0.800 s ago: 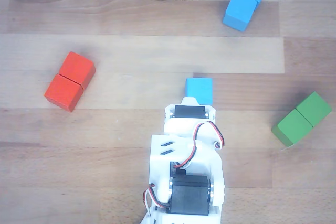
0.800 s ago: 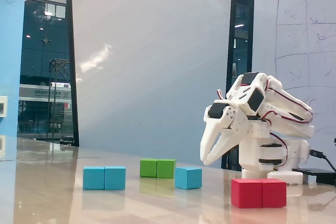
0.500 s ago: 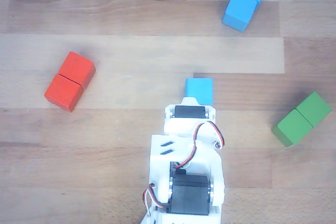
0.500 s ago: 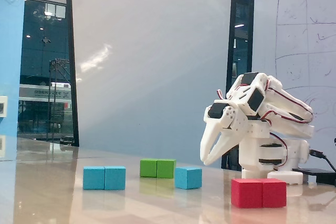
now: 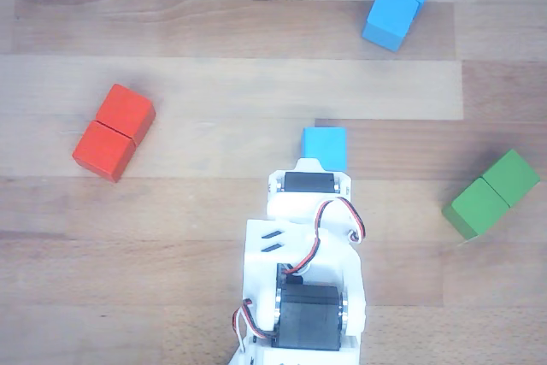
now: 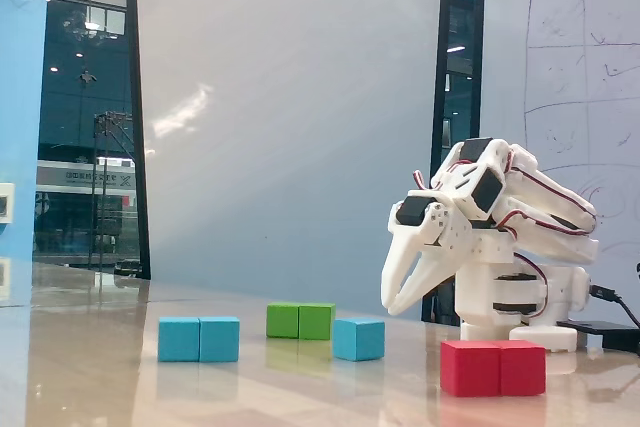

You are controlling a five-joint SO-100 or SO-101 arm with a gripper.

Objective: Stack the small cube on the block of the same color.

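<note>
Fixed view from the side: the white arm (image 6: 500, 247) sits folded at the right, its upper links hunched over the base, and the gripper (image 6: 392, 304) hangs from the wrist pointing down and to the left, its tips above the table and touching nothing. The two white fingers (image 6: 400, 282) lie close together, narrowing to almost a single point, with only a slim gap between them higher up; they pinch nothing.

Farthest left of the jaws in this view lies the block (image 6: 199, 339), blue with a seam across its middle, well apart from the tips. Next comes the green double block (image 6: 300, 321), set farther back. The small cube (image 6: 359, 339) sits just left of and below the jaws, near them but not touched. To the right of the jaws, nearer the camera, the red double block (image 6: 493, 368) lies in front of the arm's base.

In the other view, looking down, the arm's wrist covers the jaws and the small cube (image 5: 325, 147) pokes out just beyond the wrist's front edge. The red double block (image 5: 114, 132) lies well off to the left, the block (image 5: 400, 1) far ahead and to the right, the green double block (image 5: 491, 193) off to the right.

The table (image 5: 214, 237) is pale wood planks, glossy enough from the side to mirror the blocks. Behind stand a white wall, dark glass panels and a whiteboard (image 6: 580, 77) with a drawn grid.
</note>
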